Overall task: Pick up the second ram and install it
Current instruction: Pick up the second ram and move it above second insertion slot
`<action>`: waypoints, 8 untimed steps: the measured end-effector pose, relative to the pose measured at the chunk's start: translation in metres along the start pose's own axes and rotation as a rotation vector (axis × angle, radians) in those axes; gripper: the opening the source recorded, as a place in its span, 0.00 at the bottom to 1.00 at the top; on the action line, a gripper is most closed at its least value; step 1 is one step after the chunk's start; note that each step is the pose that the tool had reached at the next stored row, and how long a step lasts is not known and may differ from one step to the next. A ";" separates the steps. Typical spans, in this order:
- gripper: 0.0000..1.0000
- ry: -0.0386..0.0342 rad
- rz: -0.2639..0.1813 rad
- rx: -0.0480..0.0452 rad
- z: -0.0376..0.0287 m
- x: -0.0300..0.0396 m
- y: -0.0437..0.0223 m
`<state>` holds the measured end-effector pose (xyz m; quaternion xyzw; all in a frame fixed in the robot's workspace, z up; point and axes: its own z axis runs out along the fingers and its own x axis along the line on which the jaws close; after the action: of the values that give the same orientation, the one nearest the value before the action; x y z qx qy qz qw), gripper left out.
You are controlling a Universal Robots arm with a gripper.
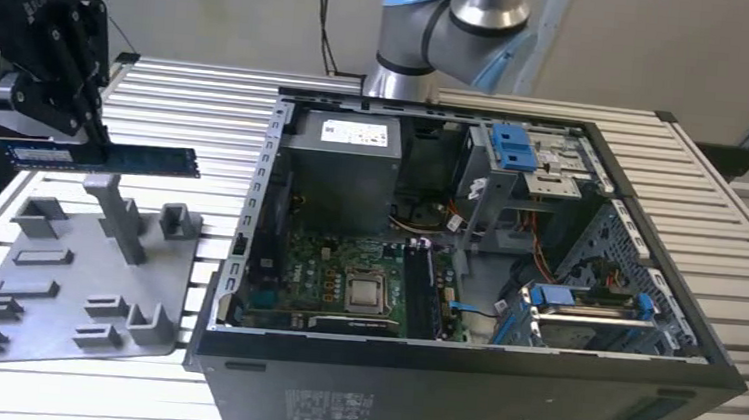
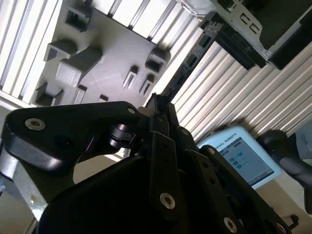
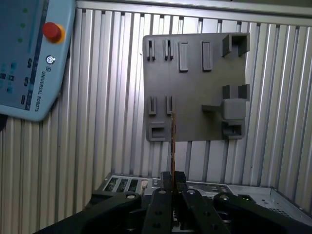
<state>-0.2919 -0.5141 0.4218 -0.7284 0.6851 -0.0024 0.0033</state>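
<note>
The gripper (image 1: 91, 136) clamps the ram (image 1: 151, 159) by its upper edge, holding it level above the tray's (image 1: 67, 291) far edge and clear of the pegs (image 1: 118, 212), likely to leave its contact edge free.

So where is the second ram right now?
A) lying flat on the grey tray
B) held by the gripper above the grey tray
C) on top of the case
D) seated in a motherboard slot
B: in the exterior view the gripper is shut on the second ram, holding it level above the grey tray, outside the computer case.
</note>
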 end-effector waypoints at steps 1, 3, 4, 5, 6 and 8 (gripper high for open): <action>0.14 0.0000 0.000 0.0000 0.0000 0.0002 -0.0033; 0.14 0.0001 0.000 -0.0001 0.0001 0.0006 -0.0101; 0.14 0.0001 0.000 -0.0003 0.0000 0.0008 -0.0133; 0.14 0.0000 0.000 -0.0002 0.0001 0.0010 -0.0166; 0.14 -0.0001 0.000 -0.0002 0.0002 0.0012 -0.0200; 0.14 0.0000 0.000 -0.0004 0.0002 0.0016 -0.0262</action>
<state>-0.2656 -0.5142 0.4218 -0.7285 0.6851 -0.0023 0.0032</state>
